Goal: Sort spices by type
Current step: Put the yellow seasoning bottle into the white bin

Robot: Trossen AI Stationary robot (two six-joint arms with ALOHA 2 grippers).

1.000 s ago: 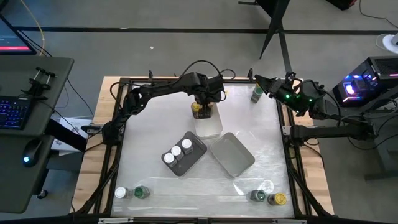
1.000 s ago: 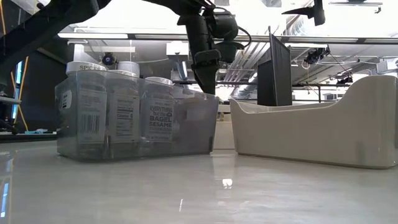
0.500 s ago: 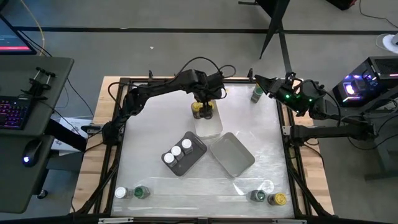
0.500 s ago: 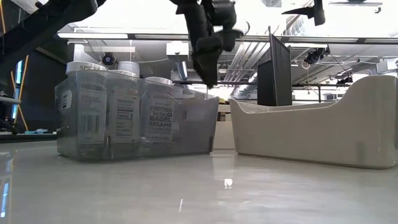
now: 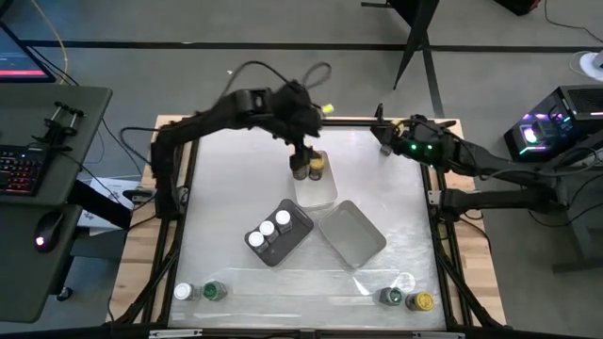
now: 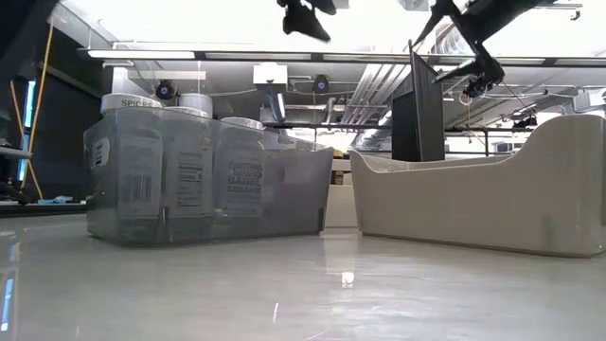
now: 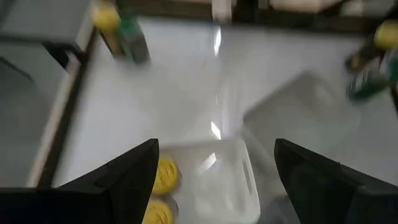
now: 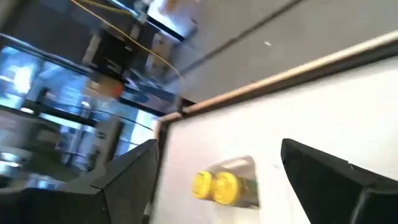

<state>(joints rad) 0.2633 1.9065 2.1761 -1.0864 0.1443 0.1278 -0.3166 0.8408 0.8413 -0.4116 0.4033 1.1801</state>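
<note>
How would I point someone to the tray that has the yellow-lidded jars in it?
Look at the three trays clustered mid-table. The dark tray holds white-lidded jars and the grey tray beside it is empty. The clear tray lies behind them, under the left gripper, the only one holding yellow-lidded jars.

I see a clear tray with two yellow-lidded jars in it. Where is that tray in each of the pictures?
High view: clear tray at table centre, under the left gripper.
Low view: I cannot tell it apart behind the grey tray.
Left wrist view: bottom middle, between the fingers.
Right wrist view: lower middle.
Shared landmark: the two yellow-lidded jars at one end.
</note>
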